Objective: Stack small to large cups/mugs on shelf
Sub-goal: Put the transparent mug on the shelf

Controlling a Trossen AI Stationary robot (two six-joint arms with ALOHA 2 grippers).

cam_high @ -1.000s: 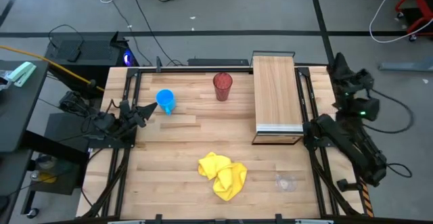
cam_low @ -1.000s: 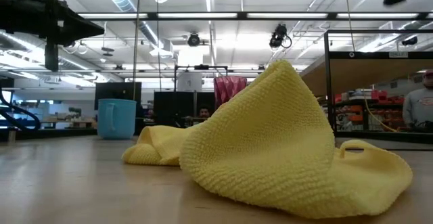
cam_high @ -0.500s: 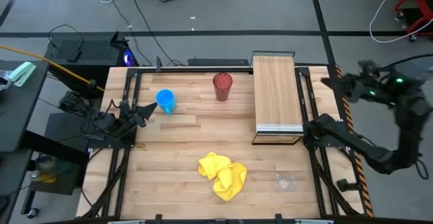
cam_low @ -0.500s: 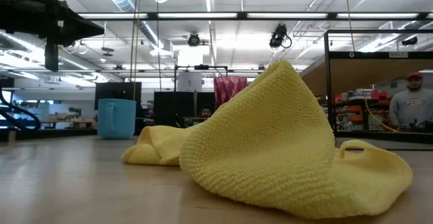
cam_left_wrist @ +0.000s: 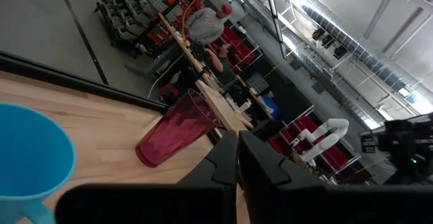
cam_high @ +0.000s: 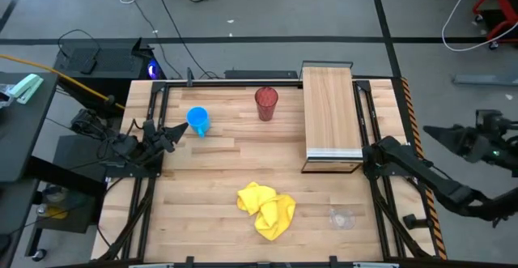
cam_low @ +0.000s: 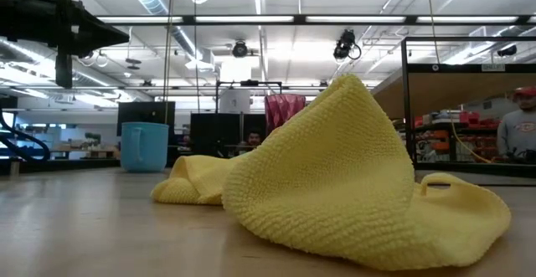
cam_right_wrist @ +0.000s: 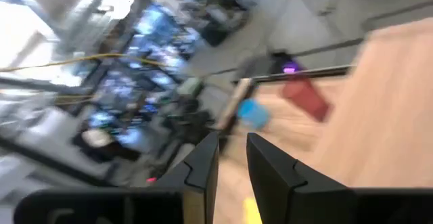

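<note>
Shelf (cam_high: 332,110), long light-wood platform, sits at two o'clock, bare. My left gripper (cam_high: 172,131), shut and empty, rests beside the bright blue handled mug (cam_high: 198,121); I'd open it, approaching level. Right gripper (cam_right_wrist: 230,158), slightly parted, holds nothing.

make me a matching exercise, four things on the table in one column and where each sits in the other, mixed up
Things:
1. blue mug
2. red tumbler
3. clear cup
4. yellow cloth

Places in the high view:
A. near edge of the table, right of the cloth
B. far side, just left of the shelf
C. middle of the near half of the table
D. left side, by the left gripper

Pairs: 1-D, 2-B, 3-A, 4-C
</note>
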